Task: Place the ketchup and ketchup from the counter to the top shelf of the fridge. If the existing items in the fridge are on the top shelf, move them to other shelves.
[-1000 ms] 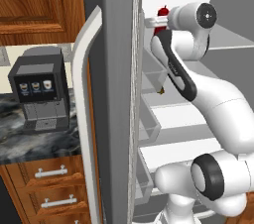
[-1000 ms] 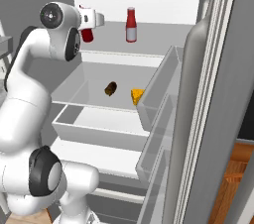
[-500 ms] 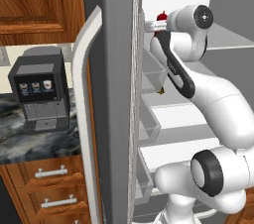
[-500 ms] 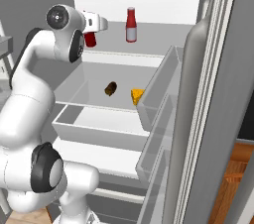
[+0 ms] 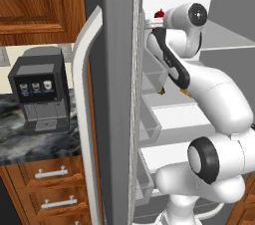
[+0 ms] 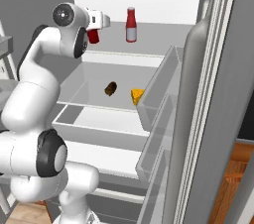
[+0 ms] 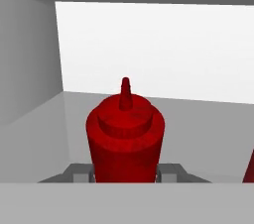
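Note:
My gripper is shut on the taller dark red ketchup and holds it upright at the left of the fridge's top shelf. Along the hand, that pointed-nozzle bottle stands between my fingers, just above the shelf panel. The shorter ketchup, with white label and red cap, stands on the top shelf to the right; its red edge shows in the hand view. A yellow cheese wedge and a brown lump lie on the shelf below.
The open fridge door with its curved white handle stands left of the arm; the other door's bins flank the right. A coffee machine sits on the dark marbled counter over wooden drawers.
The arm has carried the dark red ketchup deeper into the fridge and a little lower, toward the top shelf. The other bottle, cheese and lump have not moved.

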You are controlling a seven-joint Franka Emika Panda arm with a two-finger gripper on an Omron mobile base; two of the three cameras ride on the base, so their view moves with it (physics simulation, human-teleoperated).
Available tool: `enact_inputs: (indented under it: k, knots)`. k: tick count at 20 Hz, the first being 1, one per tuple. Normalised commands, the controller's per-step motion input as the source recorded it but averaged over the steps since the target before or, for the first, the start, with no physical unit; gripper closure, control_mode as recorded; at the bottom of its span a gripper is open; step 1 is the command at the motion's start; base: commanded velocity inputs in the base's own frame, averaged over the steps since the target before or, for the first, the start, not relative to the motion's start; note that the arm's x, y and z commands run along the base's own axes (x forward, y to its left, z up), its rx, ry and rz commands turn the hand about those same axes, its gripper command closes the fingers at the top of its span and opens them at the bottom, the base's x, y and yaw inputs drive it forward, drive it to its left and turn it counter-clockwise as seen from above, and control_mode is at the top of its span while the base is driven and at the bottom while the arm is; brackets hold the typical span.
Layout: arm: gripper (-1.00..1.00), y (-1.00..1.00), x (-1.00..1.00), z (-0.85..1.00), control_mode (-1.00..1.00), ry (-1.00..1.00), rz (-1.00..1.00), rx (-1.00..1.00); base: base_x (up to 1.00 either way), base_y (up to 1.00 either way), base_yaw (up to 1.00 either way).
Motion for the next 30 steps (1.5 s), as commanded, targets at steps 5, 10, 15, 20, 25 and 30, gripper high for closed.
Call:
enact_inputs:
  k: [5,10,15,20,25,30]
  knots:
    - [-1.0,0.0,0.15,-0.07,-1.0,0.0,0.0,0.0,0.0,0.0,0.0]
    - [-1.0,0.0,0.0,0.0,-1.0,0.0,0.0,0.0,0.0,0.0,0.0]
    - [-1.0,0.0,-0.01,0.0,-1.0,0.0,0.0,0.0,0.0,0.0,0.0]
    - [-1.0,0.0,-0.22,0.0,-1.0,0.0,0.0,0.0,0.0,0.0,0.0]
    - [-1.0,0.0,-0.72,0.03,-1.0,0.0,0.0,0.0,0.0,0.0,0.0]
    - [-1.0,0.0,-0.99,0.1,-1.0,0.0,0.0,0.03,0.0,0.0,0.0]
